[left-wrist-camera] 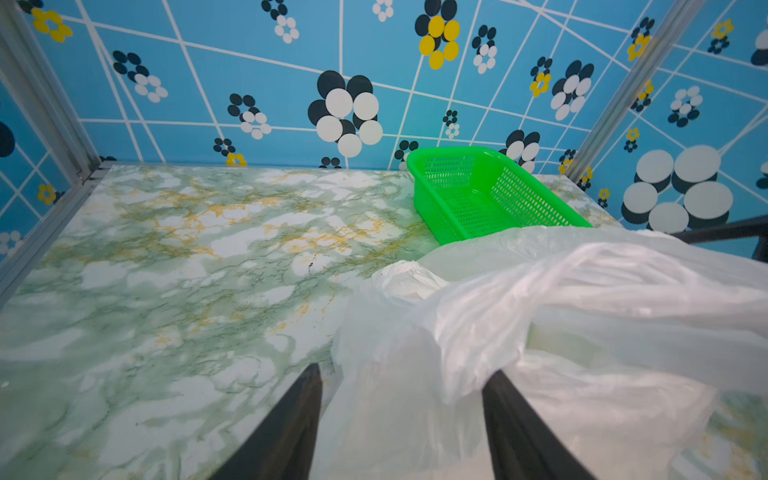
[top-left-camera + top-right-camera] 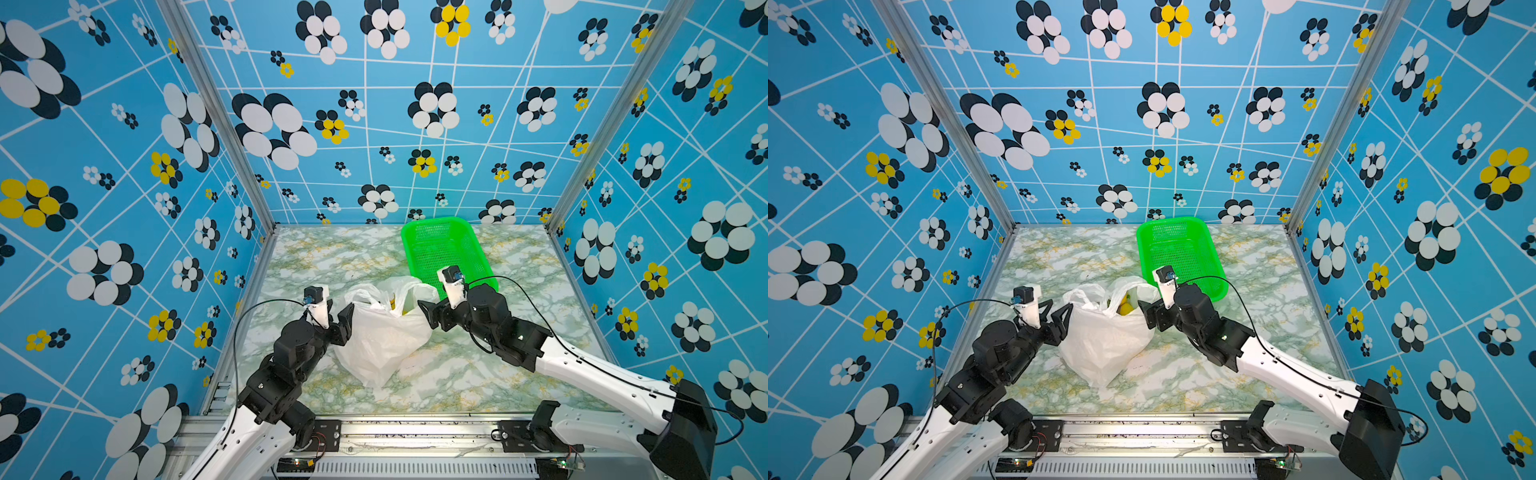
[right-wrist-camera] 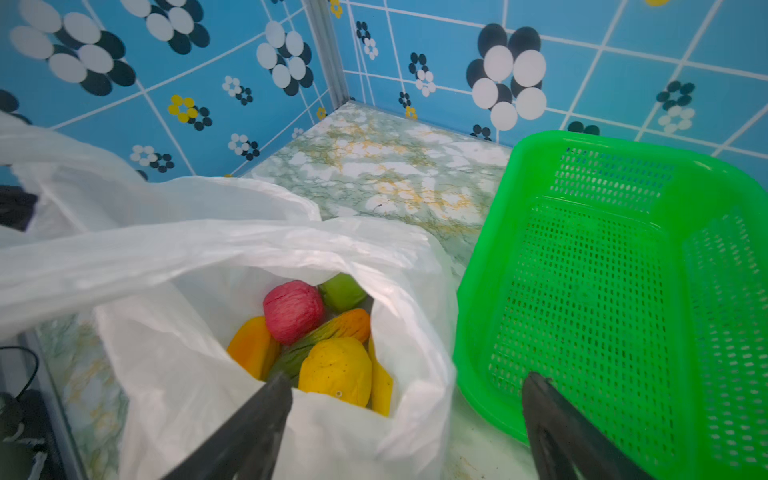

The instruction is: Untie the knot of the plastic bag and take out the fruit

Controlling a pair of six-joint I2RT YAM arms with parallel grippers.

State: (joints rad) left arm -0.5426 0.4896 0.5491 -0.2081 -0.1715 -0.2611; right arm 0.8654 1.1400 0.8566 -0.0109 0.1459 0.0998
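While the plastic bag (image 2: 382, 336) is lying open near the front edge of the table (image 2: 316, 257), the fruit (image 3: 336, 370) is sitting inside it, and the left jaws and right jaws are standing apart at its sides.

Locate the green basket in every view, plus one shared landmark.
Top view: green basket at the table's back, right of centre.
Top view: green basket, same spot.
Left wrist: green basket beyond the plastic bag, near the back wall.
Right wrist: green basket beside the open bag.
Shared landmark: the plastic bag at its near end.
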